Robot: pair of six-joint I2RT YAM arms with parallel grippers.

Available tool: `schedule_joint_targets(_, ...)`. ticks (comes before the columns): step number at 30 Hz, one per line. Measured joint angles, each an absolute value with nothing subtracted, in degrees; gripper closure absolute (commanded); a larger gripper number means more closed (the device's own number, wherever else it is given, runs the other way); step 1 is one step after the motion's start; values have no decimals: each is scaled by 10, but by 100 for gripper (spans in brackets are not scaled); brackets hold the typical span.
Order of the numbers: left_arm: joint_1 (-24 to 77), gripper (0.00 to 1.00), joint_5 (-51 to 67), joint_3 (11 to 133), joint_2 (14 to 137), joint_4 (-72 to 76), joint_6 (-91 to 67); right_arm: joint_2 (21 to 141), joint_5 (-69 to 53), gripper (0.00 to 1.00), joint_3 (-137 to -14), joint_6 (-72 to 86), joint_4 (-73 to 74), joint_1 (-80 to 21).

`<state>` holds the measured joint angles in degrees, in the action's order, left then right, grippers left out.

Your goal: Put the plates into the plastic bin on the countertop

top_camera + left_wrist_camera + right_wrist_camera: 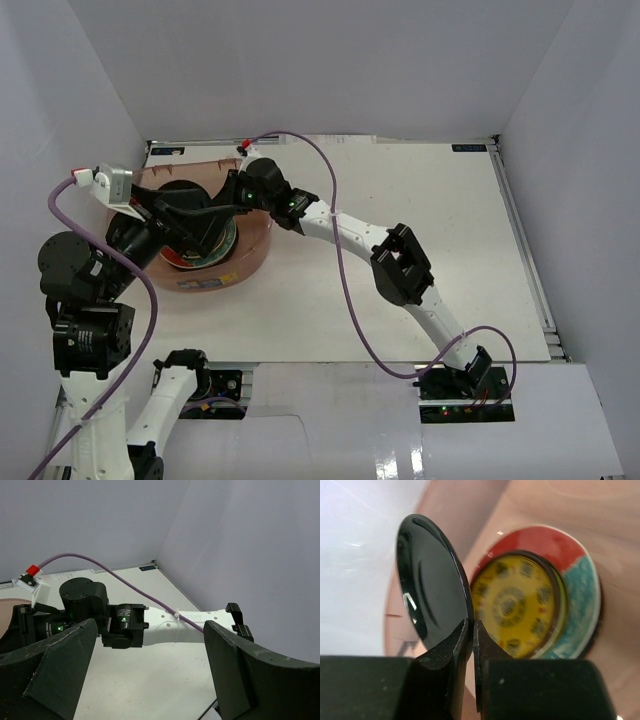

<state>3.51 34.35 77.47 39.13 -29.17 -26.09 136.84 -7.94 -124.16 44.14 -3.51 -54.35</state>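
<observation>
Glossy black plate (430, 575) (round, mirror-smooth) pinched in right jaws; left jaws gape.

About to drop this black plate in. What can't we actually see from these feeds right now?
- Top view: plates in the plastic bin mostly covered by left arm and right arm; count unclear.
- Right wrist: black plate blocks part of the bin; anything under the red-and-teal plate hidden.
- Left wrist: bin cut off at left edge, contents out of frame.
</observation>
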Motion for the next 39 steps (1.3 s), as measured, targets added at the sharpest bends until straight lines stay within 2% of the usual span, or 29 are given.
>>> schedule_joint_targets(1,35,2,340,772,392,-293,-260,1369,-73,74,-1238,439,-27,-544)
schedule_joint_targets(3,35,2,333,764,394,-293,-260,1369,-61,59,-1224,433,-24,-544)
schedule_joint_targets(4,35,2,331,757,394,-291,-260,1368,-58,45,-1220,430,-25,-544)
schedule_joint_targets(7,35,2,322,732,393,-283,-266,1368,-55,30,-1219,417,-15,-544)
schedule_joint_targets(12,35,2,287,686,381,-279,-278,1361,-58,27,-1228,388,10,-544)
schedule_joint_targets(15,35,2,257,679,372,-279,-287,1316,-63,20,-1173,373,11,-544)
schedule_joint_targets(18,35,2,231,681,362,-276,-294,1234,-69,4,-1083,351,3,-544)
schedule_joint_targets(19,35,2,225,683,360,-276,-297,1201,-71,10,-1054,341,-5,-544)
schedule_joint_targets(22,35,2,217,691,360,-277,-303,1093,-70,10,-964,303,-20,-544)
schedule_joint_targets(26,35,2,234,683,357,-278,-314,851,-41,10,-748,247,-79,-544)
schedule_joint_targets(34,44,2,381,520,300,-244,-343,409,37,10,-363,213,-84,-543)
schedule_joint_targets(39,69,2,483,460,291,-237,-344,223,96,10,-264,208,21,-543)
